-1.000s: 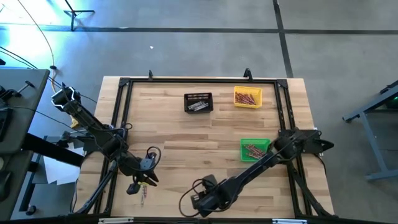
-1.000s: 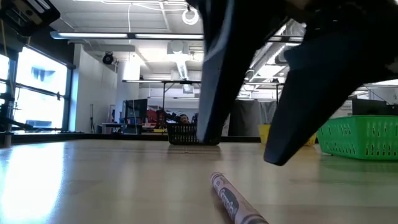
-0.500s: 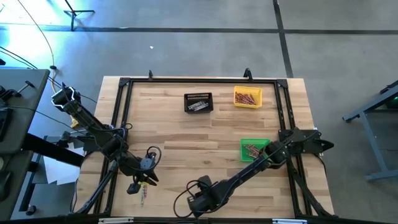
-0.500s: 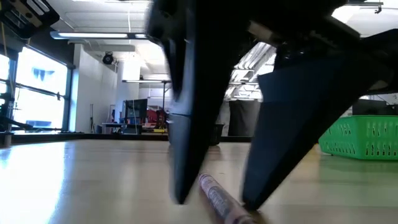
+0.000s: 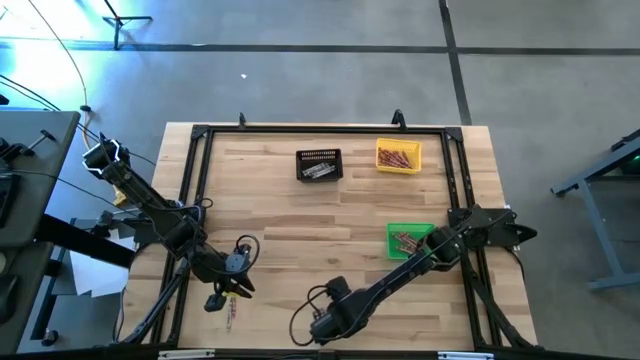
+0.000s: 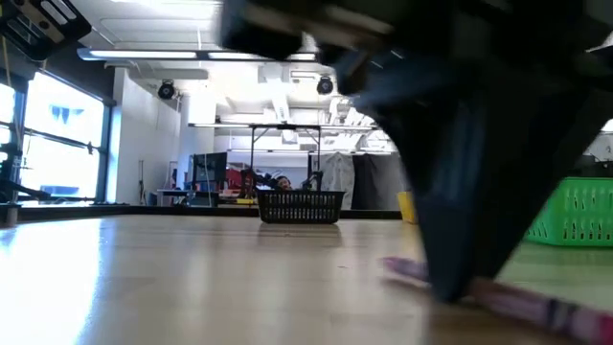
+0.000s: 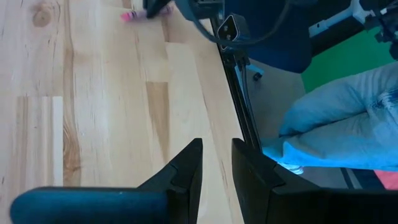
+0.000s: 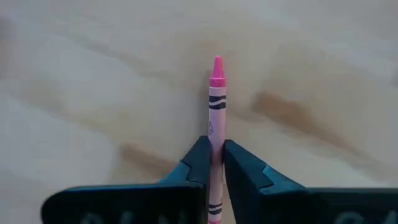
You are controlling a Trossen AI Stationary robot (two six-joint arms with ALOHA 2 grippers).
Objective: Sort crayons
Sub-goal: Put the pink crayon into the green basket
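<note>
A pink crayon (image 8: 216, 93) lies near the middle of the table's near edge, and my right gripper (image 5: 322, 324) is shut on it. In the low view the crayon (image 6: 536, 305) stretches out low beside the dark fingers (image 6: 460, 259). My left gripper (image 5: 233, 289) waits at the near left, its fingers a narrow gap apart (image 7: 216, 163) with nothing between them. Another crayon (image 5: 229, 315) lies on the wood just near of it. More crayons fill the black bin (image 5: 319, 165), the yellow bin (image 5: 398, 157) and the green bin (image 5: 410, 240). My right gripper pinches the pink crayon's paper-wrapped middle (image 8: 216, 132) between its two fingers. The fingers come from above and lie across the crayon. Its pointed end (image 8: 217, 65) sticks out ahead of them. The crayon lies about level at the table top; whether it is lifted clear I cannot tell.
A black frame (image 5: 196, 180) runs around the table top. Bare wood (image 5: 290, 230) spreads between the bins and the grippers. A person's leg in jeans (image 7: 336, 124) shows beyond the table's edge in the left wrist view.
My right gripper has come down with its open fingers on either side of the pink crayon and has shut on it. The crayon has turned about on the table: its end pointed toward the low camera before, and it now lies sideways.
</note>
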